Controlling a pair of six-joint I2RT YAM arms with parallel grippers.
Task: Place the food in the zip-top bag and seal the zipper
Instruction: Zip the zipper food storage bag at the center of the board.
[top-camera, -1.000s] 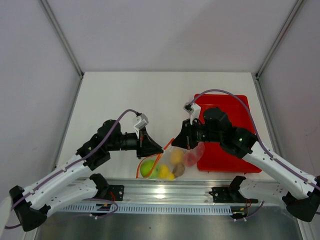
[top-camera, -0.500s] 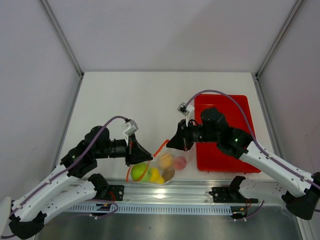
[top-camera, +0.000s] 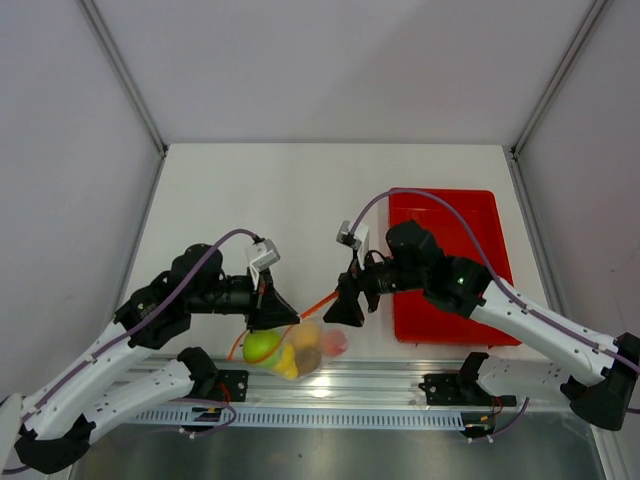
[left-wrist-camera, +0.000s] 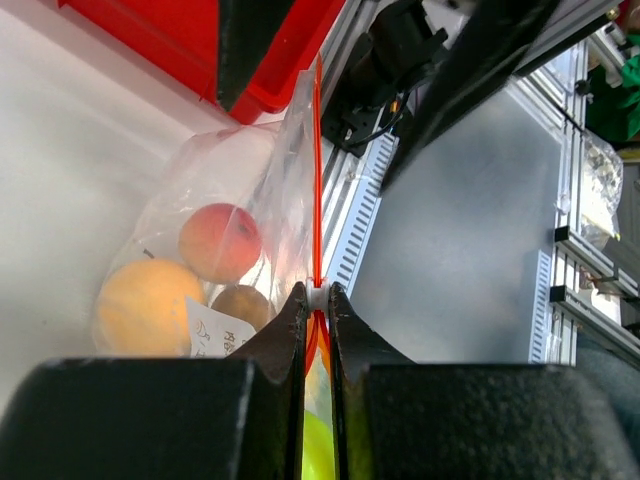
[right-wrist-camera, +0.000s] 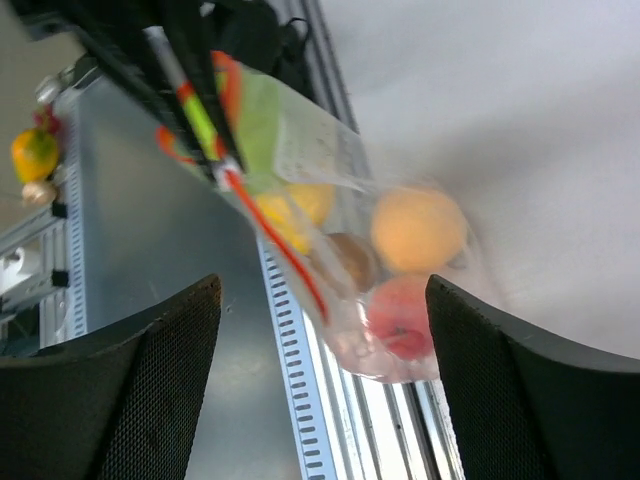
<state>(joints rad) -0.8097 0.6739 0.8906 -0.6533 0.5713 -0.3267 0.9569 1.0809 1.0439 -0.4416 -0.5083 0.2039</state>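
The zip-top bag (top-camera: 303, 352) hangs at the table's near edge with the food inside: a lime-green apple (top-camera: 262, 347), a red-pink piece (top-camera: 335, 343), and yellow and orange pieces. My left gripper (top-camera: 288, 321) is shut on the orange-red zipper (left-wrist-camera: 317, 150), pinching it at its white slider (left-wrist-camera: 316, 294). My right gripper (top-camera: 346, 311) stands open at the bag's right end, touching nothing. In the right wrist view the zipper (right-wrist-camera: 283, 247) runs diagonally between the wide-apart fingers (right-wrist-camera: 150, 380), with the orange piece (right-wrist-camera: 418, 228) and the red-pink piece (right-wrist-camera: 400, 318) to the right of it.
A red rectangular tray (top-camera: 455, 290) lies on the table's right side under my right arm. The aluminium rail (top-camera: 380, 375) runs along the near edge, right below the bag. White walls close in the table on three sides.
My right gripper has opened and let go of the bag's zipper end. The left gripper has carried the bag left and toward the near edge, and my right arm followed leftward.
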